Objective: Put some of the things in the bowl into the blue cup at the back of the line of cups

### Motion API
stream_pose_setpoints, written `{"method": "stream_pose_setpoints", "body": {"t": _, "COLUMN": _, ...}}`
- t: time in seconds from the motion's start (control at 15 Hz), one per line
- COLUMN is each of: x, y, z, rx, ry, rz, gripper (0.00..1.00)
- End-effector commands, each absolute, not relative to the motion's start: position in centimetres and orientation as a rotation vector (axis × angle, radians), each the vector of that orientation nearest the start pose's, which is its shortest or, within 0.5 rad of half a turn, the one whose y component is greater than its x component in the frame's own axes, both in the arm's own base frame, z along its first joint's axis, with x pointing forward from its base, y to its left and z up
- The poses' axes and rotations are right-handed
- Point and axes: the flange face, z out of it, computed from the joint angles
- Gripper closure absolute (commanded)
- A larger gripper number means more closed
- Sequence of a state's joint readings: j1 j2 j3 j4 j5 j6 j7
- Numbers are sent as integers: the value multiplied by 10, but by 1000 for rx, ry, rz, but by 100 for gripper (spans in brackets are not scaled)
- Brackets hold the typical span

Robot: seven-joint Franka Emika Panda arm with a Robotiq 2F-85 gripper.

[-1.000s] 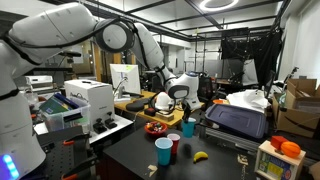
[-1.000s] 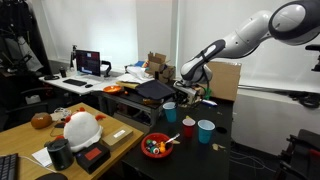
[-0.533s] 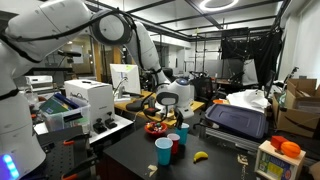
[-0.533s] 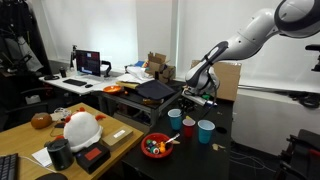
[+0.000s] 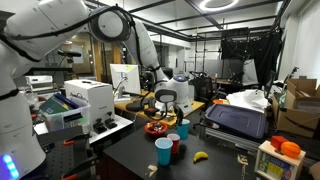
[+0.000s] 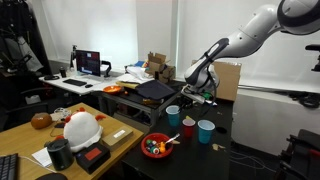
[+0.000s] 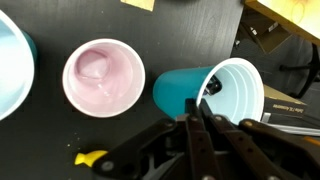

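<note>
I'm gripping the blue cup (image 7: 220, 92) by its rim in the wrist view. That's the cup at the back end of the row, beside the red cup (image 7: 104, 76), with the lighter cyan cup (image 7: 12, 60) just poking in at the edge.

The jaws are looking pressed together, with the cup's rim pinched between them. The bits (image 6: 151, 146) are sitting in the red bowl (image 6: 158, 155) in an exterior view, near the cups.

I'm guessing those bits are tiny, light and probably hard enough to squirt out sideways. So I'm thinking one at a time, held across the middle with the very fingertips.

The cup is looking like thin, light plastic, so a bump on the rim could tip it. I'm planning to let go of the bits from straight above the opening. The yellow banana thing (image 7: 90, 157) is lying by the cups and I'm ignoring it.
</note>
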State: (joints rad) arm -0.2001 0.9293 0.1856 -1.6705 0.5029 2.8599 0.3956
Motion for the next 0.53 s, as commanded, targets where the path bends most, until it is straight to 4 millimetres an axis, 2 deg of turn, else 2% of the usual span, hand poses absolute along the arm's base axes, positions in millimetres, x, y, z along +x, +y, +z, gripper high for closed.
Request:
{"method": "stream_pose_setpoints", "body": {"t": 0.0, "x": 682, "y": -42, "z": 99, "rx": -2432, "ry": 1252, "rz": -255, "gripper": 99}}
{"method": "stream_pose_setpoints", "body": {"t": 0.47, "x": 709, "y": -52, "z": 97, "rx": -2390, "ry": 1251, "rz": -276, "gripper": 99}}
